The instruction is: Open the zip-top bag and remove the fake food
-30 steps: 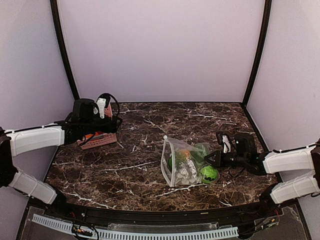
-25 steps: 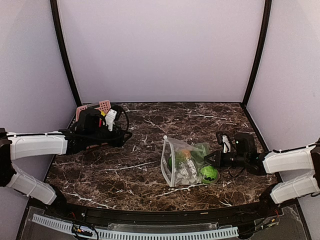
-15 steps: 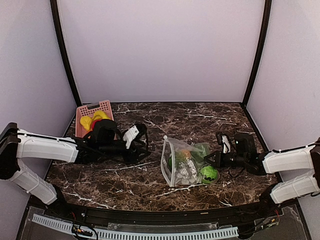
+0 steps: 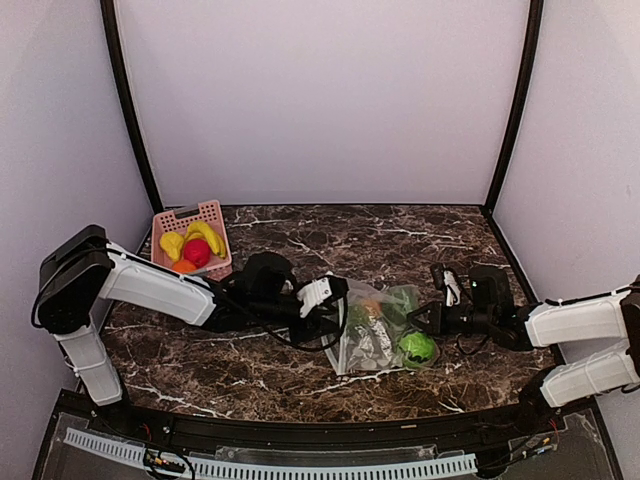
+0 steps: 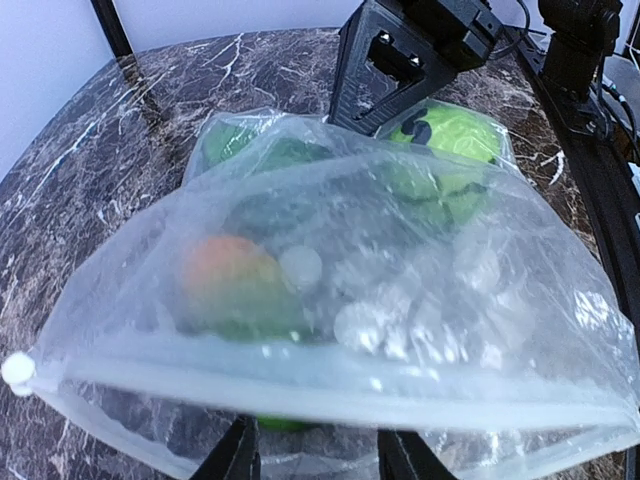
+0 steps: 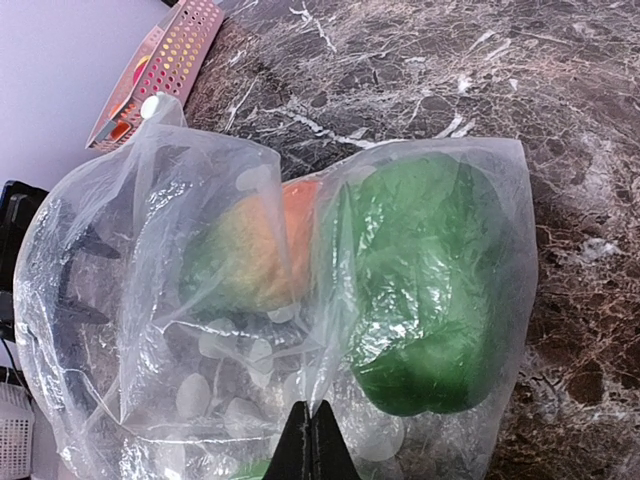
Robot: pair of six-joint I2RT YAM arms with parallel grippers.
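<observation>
The zip-top bag (image 4: 372,330) lies mid-table, clear with pale dots, its white zip strip (image 5: 330,385) facing left. Inside it I see fake food: a green pepper (image 6: 430,300), an orange piece (image 6: 265,250) and a bright green ball (image 4: 417,347). My left gripper (image 4: 335,300) is open at the bag's zip edge; its two fingers (image 5: 240,455) stand apart just below the strip, tips hidden behind it. My right gripper (image 4: 427,315) is shut on a fold of the bag's plastic (image 6: 312,405) at the right side.
A pink perforated basket (image 4: 185,215) stands at the back left, holding a yellow banana (image 4: 205,235), a red ball (image 4: 196,252) and an orange piece. The left arm stretches low across the table's left half. Dark marble surrounds the bag.
My left arm has swung from over the basket rightwards to the bag's zip edge, its jaws narrowing on the way. The right gripper and bag have stayed put.
</observation>
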